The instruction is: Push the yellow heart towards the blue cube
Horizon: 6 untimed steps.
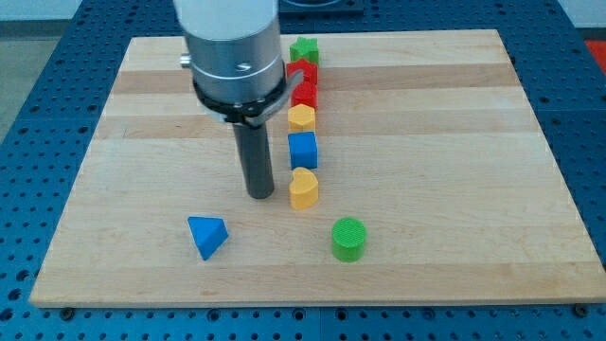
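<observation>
My tip (260, 194) sits just left of the yellow heart (303, 189); the blue cube (302, 150) lies directly above it. The end effector is a bare rod and grips nothing.

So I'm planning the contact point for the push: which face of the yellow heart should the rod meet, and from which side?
No grip is possible with a rod, so push. The yellow heart lies just below the blue cube, nearly touching. Probably best to meet the heart's lower face, coming from the view's bottom and pushing up. My tip is now at the heart's left, so it likely has to circle below first.
</observation>
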Available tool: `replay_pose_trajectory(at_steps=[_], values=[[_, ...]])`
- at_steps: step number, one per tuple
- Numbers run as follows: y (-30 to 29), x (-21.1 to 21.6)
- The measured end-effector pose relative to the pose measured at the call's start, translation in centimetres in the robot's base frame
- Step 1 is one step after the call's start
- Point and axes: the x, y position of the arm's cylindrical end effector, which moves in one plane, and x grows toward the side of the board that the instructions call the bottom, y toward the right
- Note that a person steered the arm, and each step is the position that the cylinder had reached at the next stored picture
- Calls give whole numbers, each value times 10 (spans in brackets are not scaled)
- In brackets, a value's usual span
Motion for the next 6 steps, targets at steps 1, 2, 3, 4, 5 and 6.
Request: replay_pose_trajectory(at_steps=[1,2,3,4,5,6], values=[[1,14],[7,34],[25,40],[44,40],[47,40],[47,38]])
